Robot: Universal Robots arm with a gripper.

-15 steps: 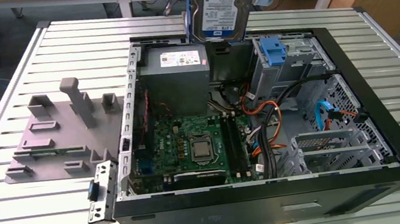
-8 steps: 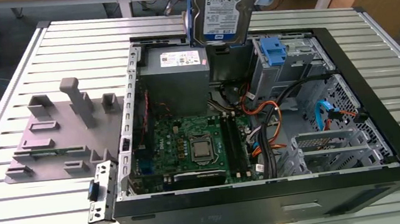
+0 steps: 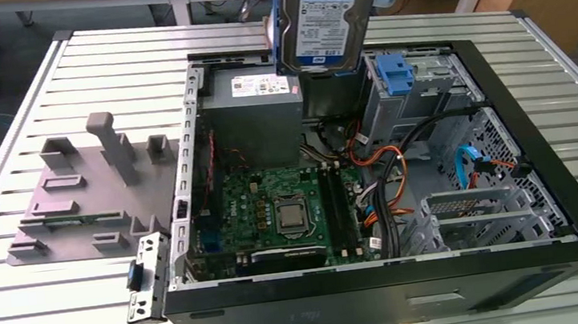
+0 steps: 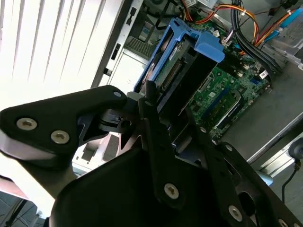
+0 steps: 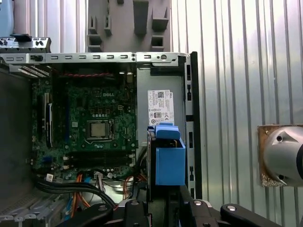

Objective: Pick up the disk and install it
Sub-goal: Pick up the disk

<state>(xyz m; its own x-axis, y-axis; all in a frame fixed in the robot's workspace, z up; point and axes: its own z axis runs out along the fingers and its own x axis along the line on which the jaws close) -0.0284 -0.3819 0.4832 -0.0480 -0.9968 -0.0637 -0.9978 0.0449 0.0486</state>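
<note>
The gripper (image 4: 150, 116) is closed on the disk (image 3: 323, 21), its black fingers (image 4: 102, 111) clamped on the drive's upper end. The disk hangs straight down from it, held upright and clear of everything beneath. In the exterior view its white-and-blue label faces the camera. In both wrist views the blue bracket (image 5: 169, 158) sits right by the gripper fingers, and the second wrist view shows the connector side of the disk (image 4: 177, 75).

Directly under the gripper lies the open case (image 3: 390, 300), resting on its side. The first wrist view, looking down past the disk, puts the grey power supply (image 5: 158, 90) with its white sticker just beneath the drive's lower end, close to one case wall. Further out below sits the green motherboard (image 3: 272, 204), with orange and black cables (image 3: 391, 155) beside it. A blue latch (image 3: 395, 74) stands upright in the drive cage, near the disk's lower corner. Outside the case, a grey fixture (image 3: 88, 191) rests on the slatted table (image 3: 58, 323).
</note>
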